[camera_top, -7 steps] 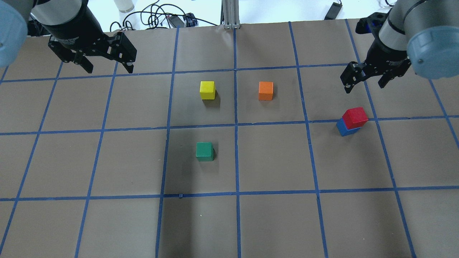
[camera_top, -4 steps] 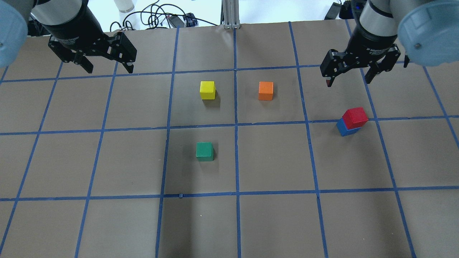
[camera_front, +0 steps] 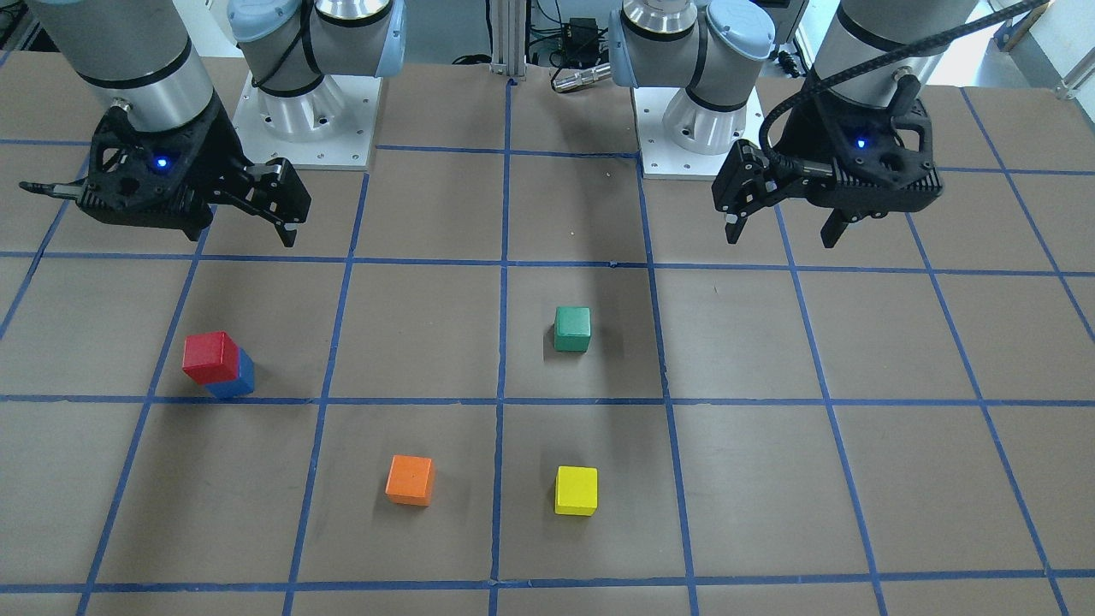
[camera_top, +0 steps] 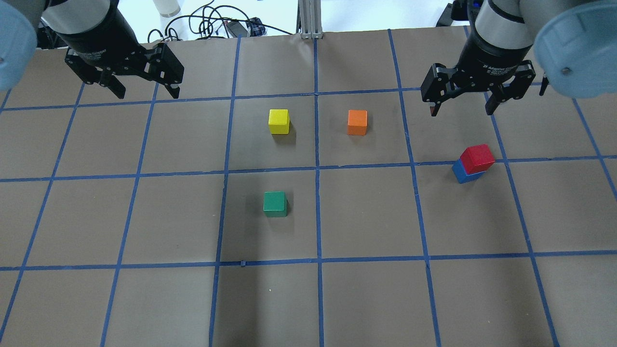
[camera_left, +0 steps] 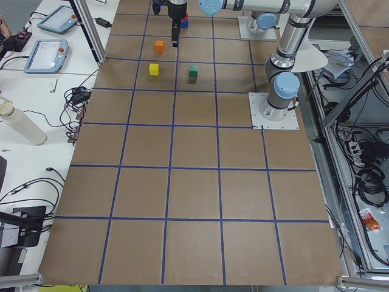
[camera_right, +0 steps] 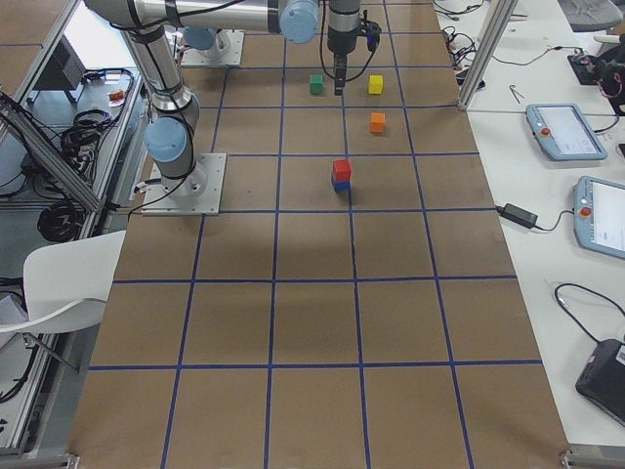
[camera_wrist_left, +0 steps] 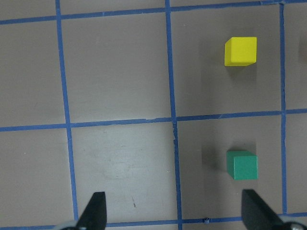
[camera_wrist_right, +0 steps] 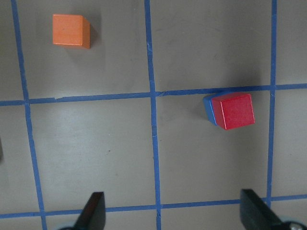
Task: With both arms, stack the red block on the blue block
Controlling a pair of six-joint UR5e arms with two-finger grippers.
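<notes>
The red block (camera_top: 477, 157) sits on top of the blue block (camera_top: 462, 174), on the robot's right side of the table (camera_top: 144, 299), close to a tape crossing. From overhead a sliver of blue shows along two edges of the red (some of that may only be the camera's angle; I can't say how much). The pair is turned a little against the grid. By my reading the stacking is done.

The right gripper (camera_top: 461, 111) hangs raised above the table, fingers spread wide with nothing between them. The stack is not under the gap. In the right wrist view it lies ahead of the fingertips, off towards the finger on that view's right rather than centred. The two fixed cameras place it on opposite sides of the gripper, so I take the gripper to be high and not far off, but I can't tell the exact offset. A cube has no long axis, so only that slight twist matters.

The left gripper (camera_top: 146, 92) is also wide and empty, well apart across the table. The yellow (camera_top: 279, 120), orange (camera_top: 357, 122) and green (camera_top: 274, 203) blocks lie between it and the stack, so the right arm is plainly nearer. Any retreat should go upward; a low sideways sweep could clip the red.
</notes>
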